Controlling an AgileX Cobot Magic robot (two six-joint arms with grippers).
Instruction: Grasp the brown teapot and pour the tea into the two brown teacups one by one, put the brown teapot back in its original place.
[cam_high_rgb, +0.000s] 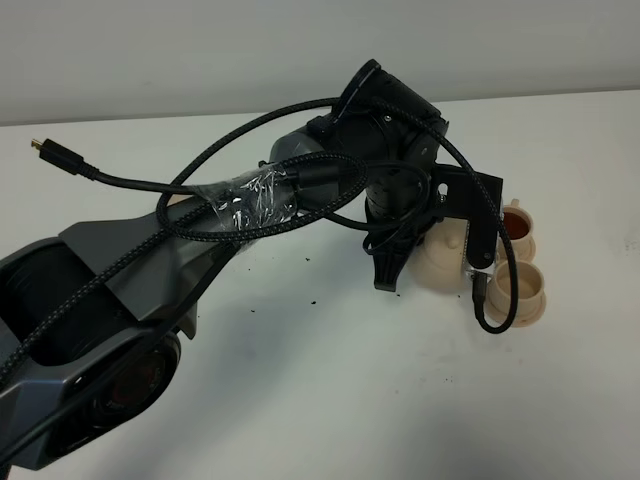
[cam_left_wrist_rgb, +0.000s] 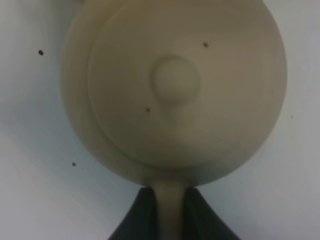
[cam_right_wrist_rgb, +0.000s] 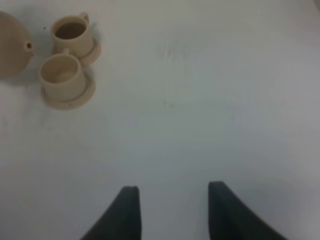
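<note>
My left pincer (cam_left_wrist_rgb: 169, 192) pinches the loop handle of the pale tan round teapot (cam_high_rgb: 441, 260). From above, the small tan cup holding reddish tea (cam_high_rgb: 518, 224) stands at the teapot's 2 o'clock and the empty-looking matching cup (cam_high_rgb: 524, 288) at 4 o'clock, each on a saucer. My black cable (cam_high_rgb: 479, 300) hangs across the nearer cup. My right pincer (cam_right_wrist_rgb: 172, 187) is spread above the white table (cam_high_rgb: 330, 390).
</note>
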